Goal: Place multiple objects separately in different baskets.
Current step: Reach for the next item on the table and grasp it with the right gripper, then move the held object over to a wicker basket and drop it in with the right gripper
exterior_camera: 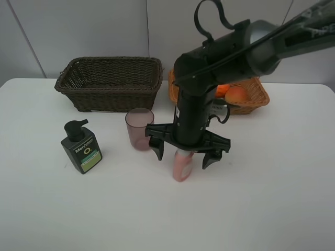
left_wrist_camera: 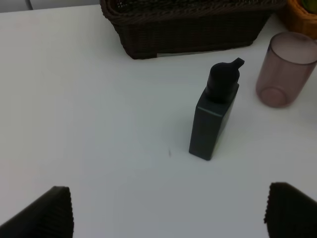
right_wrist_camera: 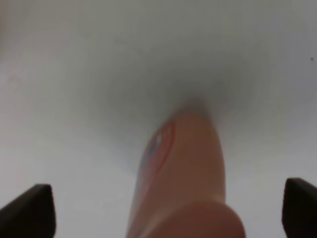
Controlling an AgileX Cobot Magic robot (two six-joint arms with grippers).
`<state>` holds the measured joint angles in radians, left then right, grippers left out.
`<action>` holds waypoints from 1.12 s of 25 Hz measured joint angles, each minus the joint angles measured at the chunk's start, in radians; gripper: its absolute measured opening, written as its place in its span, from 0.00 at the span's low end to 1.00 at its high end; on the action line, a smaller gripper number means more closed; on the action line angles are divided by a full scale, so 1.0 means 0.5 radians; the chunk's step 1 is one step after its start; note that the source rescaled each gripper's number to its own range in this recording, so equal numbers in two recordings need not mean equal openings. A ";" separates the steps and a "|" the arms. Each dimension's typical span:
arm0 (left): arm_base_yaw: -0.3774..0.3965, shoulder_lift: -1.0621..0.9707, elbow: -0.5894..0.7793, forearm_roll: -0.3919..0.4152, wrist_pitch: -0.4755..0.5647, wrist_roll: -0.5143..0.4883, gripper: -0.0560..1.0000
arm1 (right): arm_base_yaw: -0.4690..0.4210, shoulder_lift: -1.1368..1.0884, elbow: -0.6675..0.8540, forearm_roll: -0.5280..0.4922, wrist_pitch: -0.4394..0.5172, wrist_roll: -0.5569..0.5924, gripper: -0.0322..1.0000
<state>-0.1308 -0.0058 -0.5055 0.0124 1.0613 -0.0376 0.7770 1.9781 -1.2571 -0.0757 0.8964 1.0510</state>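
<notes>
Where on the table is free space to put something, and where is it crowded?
Bare: the front strip of the table, before the pump bottle, cup and pink bottle; also the area right of the right gripper. Crowded: between cup and pink bottle, under that open gripper.

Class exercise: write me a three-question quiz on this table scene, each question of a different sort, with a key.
1. True or false: the pump bottle stands outside the dark basket.
2. The open right gripper hangs over: A the cup, B the pink bottle, C the pump bottle.
3. Fill in: the fruit lies in the ___ basket.
Key: 1 true; 2 B; 3 tan basket.
</notes>
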 joint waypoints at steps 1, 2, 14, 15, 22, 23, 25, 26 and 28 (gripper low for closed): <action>0.000 0.000 0.000 0.000 0.000 0.000 1.00 | 0.000 0.008 0.000 -0.002 0.000 0.000 0.98; 0.000 0.000 0.000 0.000 0.000 0.000 1.00 | 0.000 0.019 0.000 -0.006 0.000 0.001 0.98; 0.000 0.000 0.000 0.000 0.000 0.000 1.00 | -0.021 0.044 0.000 -0.022 -0.023 0.006 0.87; 0.000 0.000 0.000 0.000 0.000 0.000 1.00 | -0.021 0.046 0.000 -0.022 -0.027 0.006 0.77; 0.000 0.000 0.000 0.000 0.000 0.000 1.00 | -0.021 0.046 0.000 -0.032 -0.030 0.008 0.04; 0.000 0.000 0.000 0.000 0.000 0.000 1.00 | -0.021 0.046 0.000 -0.032 -0.030 0.008 0.04; 0.000 0.000 0.000 0.000 0.000 0.000 1.00 | -0.021 0.046 0.000 -0.032 -0.030 0.008 0.04; 0.000 0.000 0.000 0.000 0.000 0.000 1.00 | -0.021 0.046 0.000 -0.032 -0.030 0.008 0.04; 0.000 0.000 0.000 0.000 0.000 0.000 1.00 | -0.021 0.046 0.000 -0.032 -0.030 0.008 0.04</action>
<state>-0.1308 -0.0058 -0.5055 0.0124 1.0613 -0.0376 0.7666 2.0010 -1.2571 -0.0918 0.8814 1.0550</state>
